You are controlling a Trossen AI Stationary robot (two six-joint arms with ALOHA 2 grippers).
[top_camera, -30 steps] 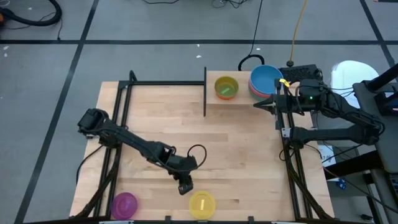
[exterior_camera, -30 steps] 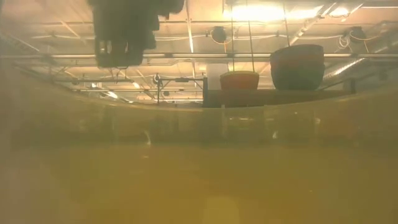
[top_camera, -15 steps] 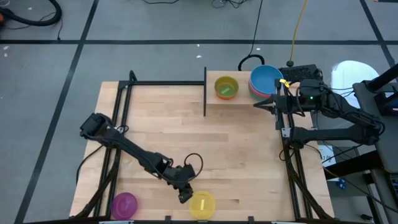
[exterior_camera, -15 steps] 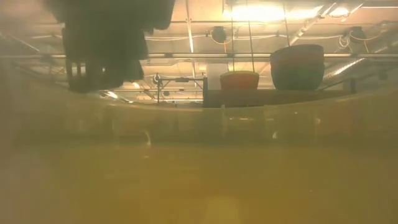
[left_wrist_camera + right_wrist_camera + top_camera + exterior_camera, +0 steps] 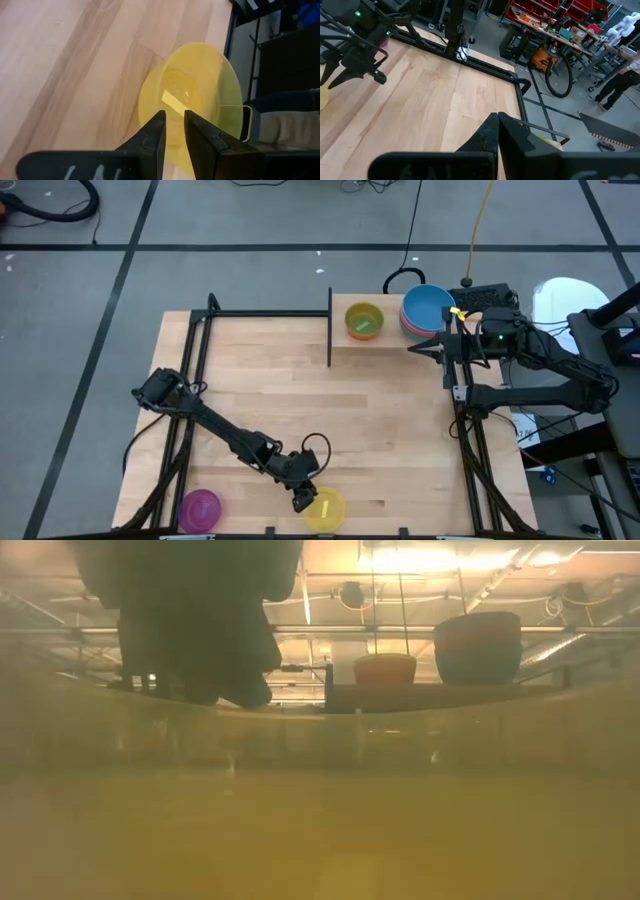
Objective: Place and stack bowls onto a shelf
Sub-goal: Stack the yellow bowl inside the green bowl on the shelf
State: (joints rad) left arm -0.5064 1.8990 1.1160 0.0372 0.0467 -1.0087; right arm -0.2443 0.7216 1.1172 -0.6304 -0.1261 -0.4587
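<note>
A yellow bowl (image 5: 327, 510) stands upright on the tabletop near its near edge and also shows in the left wrist view (image 5: 192, 95). My left gripper (image 5: 303, 500) is just left of it. Its fingers (image 5: 174, 122) are a narrow gap apart over the bowl's far left rim. A purple bowl (image 5: 199, 508) stands at the near left corner. On the shelf (image 5: 395, 345), at the left end, a green bowl (image 5: 364, 321) sits inside an orange one. Beside it is a stack topped by a blue bowl (image 5: 428, 308). My right gripper (image 5: 413, 348) is shut and empty at the shelf's near edge. My left gripper comes slanting down from the table's left over the yellow bowl's far left rim. Its own fingers hide the rim there, so I cannot tell whether it touches the bowl.
A thin black bar (image 5: 330, 328) stands along the shelf's left side. Black frame rails (image 5: 190, 380) run along the table's left, far and right edges. In the low view the shelf's bowls (image 5: 385, 668) show beyond the left arm (image 5: 190, 630).
My left gripper has gone toward the table's near edge and down, ending beside the yellow bowl. The bowls have not moved.
</note>
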